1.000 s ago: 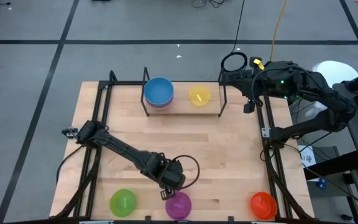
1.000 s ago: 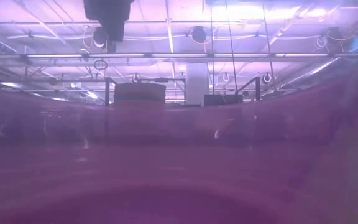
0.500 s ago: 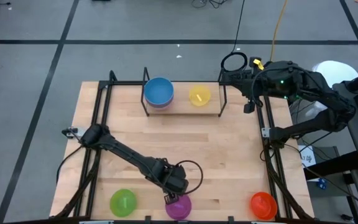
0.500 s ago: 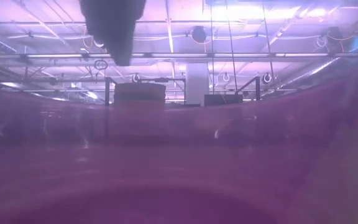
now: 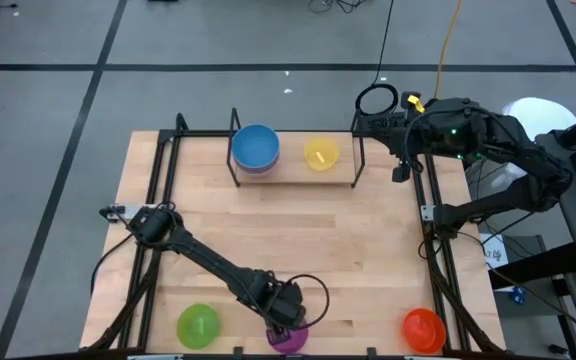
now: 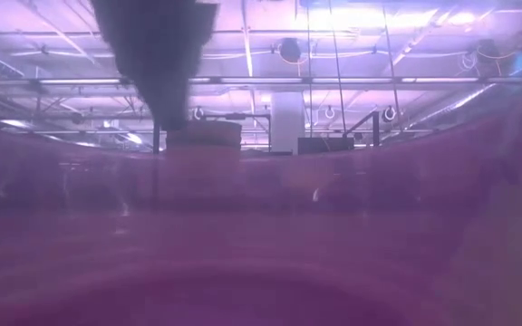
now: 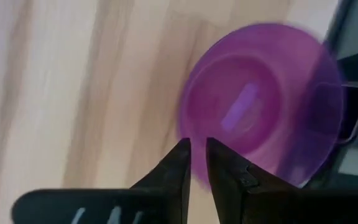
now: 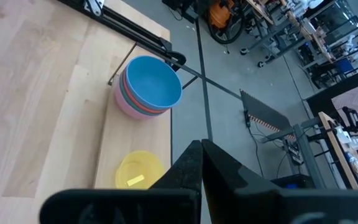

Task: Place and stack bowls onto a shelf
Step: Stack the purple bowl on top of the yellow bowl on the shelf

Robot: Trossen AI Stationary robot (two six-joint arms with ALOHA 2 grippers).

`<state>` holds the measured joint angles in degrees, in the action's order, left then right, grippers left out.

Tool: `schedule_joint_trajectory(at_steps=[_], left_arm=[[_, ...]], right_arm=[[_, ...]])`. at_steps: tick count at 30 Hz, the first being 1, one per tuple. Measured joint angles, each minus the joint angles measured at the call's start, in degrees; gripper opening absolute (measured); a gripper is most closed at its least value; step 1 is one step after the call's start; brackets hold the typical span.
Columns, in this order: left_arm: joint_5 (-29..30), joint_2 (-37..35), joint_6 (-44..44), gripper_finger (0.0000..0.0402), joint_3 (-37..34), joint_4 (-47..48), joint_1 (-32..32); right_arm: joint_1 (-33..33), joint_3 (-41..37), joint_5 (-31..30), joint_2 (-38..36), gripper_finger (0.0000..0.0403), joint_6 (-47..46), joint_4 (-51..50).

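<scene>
A purple bowl (image 5: 292,342) (image 7: 260,106) sits upright at the table's near edge and fills the low view (image 6: 261,235). My left gripper (image 5: 286,322) (image 7: 197,146) points down over the bowl's rim on the side toward the table's middle. It is open by a narrow gap, one finger over the inside and one over the outside. In the low view its tips (image 6: 170,122) stand just above the rim. On the shelf (image 5: 293,174) at the far edge stand a blue bowl (image 8: 151,81) stacked on a pink one (image 8: 128,102), and a yellow bowl (image 8: 138,171). My right gripper (image 8: 201,149) waits shut, high beside the shelf's right end.
A green bowl (image 5: 198,325) stands at the near left and an orange-red bowl (image 5: 423,330) at the near right. Black frame rails (image 5: 158,200) run along both sides of the table. The middle of the wooden top (image 5: 298,230) is bare.
My left gripper has moved toward the table's near edge and down toward the purple bowl. In the low view it has come down to just above the rim. The bowl has stayed in place.
</scene>
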<state>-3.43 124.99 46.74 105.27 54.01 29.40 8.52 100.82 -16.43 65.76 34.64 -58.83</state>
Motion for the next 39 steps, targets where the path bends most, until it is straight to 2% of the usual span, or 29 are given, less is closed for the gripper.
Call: schedule_joint_trajectory(at_steps=[19,26,39], left_arm=[[0.36,1.53,-2.33,0.0056,-0.07,-0.27,0.28],[-6.5,0.56,-3.13,0.0056,-0.07,-0.41,-0.11],[1.92,0.04,0.2,0.0056,-0.09,6.59,0.14]], right_arm=[[0.0,0.0,0.04,0.02,0.0,-0.87,-0.22],[0.0,0.0,0.04,0.02,0.0,-0.83,-0.2],[0.01,0.0,0.07,0.02,0.0,-0.93,-0.22]])
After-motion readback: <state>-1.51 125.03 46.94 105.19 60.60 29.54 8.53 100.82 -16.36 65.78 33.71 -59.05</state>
